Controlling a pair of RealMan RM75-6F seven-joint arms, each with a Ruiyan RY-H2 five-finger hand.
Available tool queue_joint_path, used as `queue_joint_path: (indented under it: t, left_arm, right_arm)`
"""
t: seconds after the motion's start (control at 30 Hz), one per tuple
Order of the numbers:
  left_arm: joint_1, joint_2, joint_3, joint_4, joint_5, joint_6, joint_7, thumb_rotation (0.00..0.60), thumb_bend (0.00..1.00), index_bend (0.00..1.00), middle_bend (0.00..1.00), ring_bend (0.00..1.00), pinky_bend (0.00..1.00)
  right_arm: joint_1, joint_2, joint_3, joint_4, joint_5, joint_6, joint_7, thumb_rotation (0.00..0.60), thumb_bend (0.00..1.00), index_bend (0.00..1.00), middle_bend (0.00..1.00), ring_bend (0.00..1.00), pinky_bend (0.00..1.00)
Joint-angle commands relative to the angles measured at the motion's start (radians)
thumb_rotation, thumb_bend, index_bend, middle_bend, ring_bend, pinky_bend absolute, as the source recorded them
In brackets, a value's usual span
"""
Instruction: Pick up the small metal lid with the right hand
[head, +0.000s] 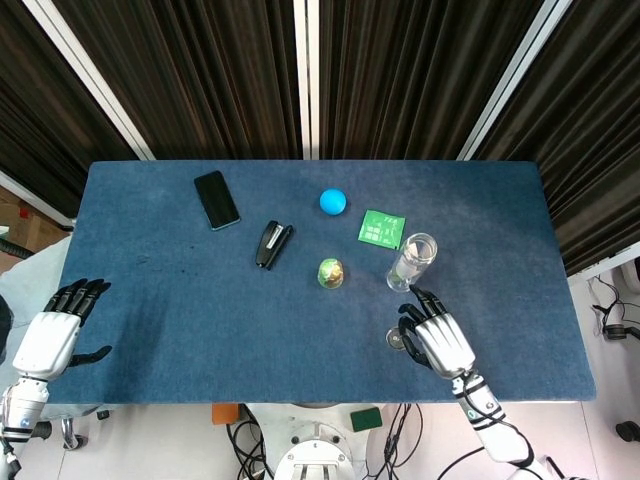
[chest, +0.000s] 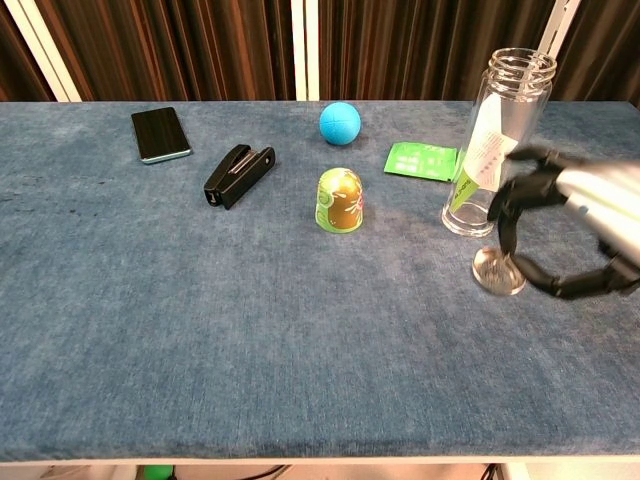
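The small round metal lid (chest: 497, 270) is tilted and off the blue table (chest: 200, 330), pinched between the thumb and fingers of my right hand (chest: 570, 235). In the head view the lid (head: 396, 340) shows at the left edge of the right hand (head: 437, 337), near the table's front edge. My left hand (head: 55, 335) hovers off the table's front left corner, fingers apart and holding nothing.
A tall clear glass bottle (chest: 495, 140) stands just behind the right hand. A green card (chest: 422, 160), blue ball (chest: 340, 122), green egg-shaped toy (chest: 340, 200), black stapler (chest: 238, 174) and black phone (chest: 160, 134) lie further back and left.
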Motion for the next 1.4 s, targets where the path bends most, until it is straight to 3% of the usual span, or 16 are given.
queue_joint_path:
  t: [0.03, 0.13, 0.3, 0.53, 0.63, 0.97, 1.4]
  left_arm:
    - [0.000, 0.000, 0.000, 0.000, 0.001, 0.001, 0.000, 0.600, 0.00, 0.11, 0.10, 0.06, 0.14]
    - [0.000, -0.003, 0.000, 0.001, 0.002, 0.001, -0.001, 0.600, 0.00, 0.11, 0.10, 0.06, 0.14]
    - [-0.002, -0.010, 0.002, 0.009, 0.001, -0.005, -0.009, 0.600, 0.00, 0.11, 0.10, 0.06, 0.14]
    - [-0.002, -0.011, 0.002, 0.017, 0.003, -0.003, -0.019, 0.600, 0.00, 0.11, 0.10, 0.06, 0.14]
    - [-0.001, -0.012, 0.002, 0.022, 0.003, -0.001, -0.027, 0.600, 0.00, 0.11, 0.10, 0.06, 0.14]
    - [-0.003, -0.017, -0.002, 0.038, -0.003, -0.004, -0.044, 0.600, 0.00, 0.11, 0.10, 0.06, 0.14]
    - [0.000, -0.016, -0.001, 0.039, -0.004, -0.002, -0.044, 0.600, 0.00, 0.11, 0.10, 0.06, 0.14]
  right_arm:
    - [0.002, 0.089, 0.007, -0.131, -0.088, 0.068, -0.021, 0.600, 0.47, 0.67, 0.33, 0.06, 0.18]
    - [0.011, 0.137, 0.030, -0.210, -0.135, 0.098, -0.047, 0.600, 0.47, 0.68, 0.34, 0.06, 0.18]
    - [0.041, 0.201, 0.130, -0.316, -0.109, 0.098, -0.118, 0.600, 0.47, 0.69, 0.35, 0.07, 0.19]
    - [0.114, 0.267, 0.324, -0.387, 0.167, 0.000, -0.257, 0.600, 0.47, 0.70, 0.33, 0.07, 0.19]
    - [0.147, 0.277, 0.372, -0.371, 0.287, -0.041, -0.306, 0.600, 0.48, 0.70, 0.33, 0.07, 0.19]
    - [0.227, 0.283, 0.396, -0.346, 0.572, -0.147, -0.411, 0.600, 0.51, 0.70, 0.31, 0.07, 0.19]
    - [0.286, 0.294, 0.381, -0.351, 0.690, -0.159, -0.395, 0.600, 0.51, 0.70, 0.32, 0.07, 0.19]
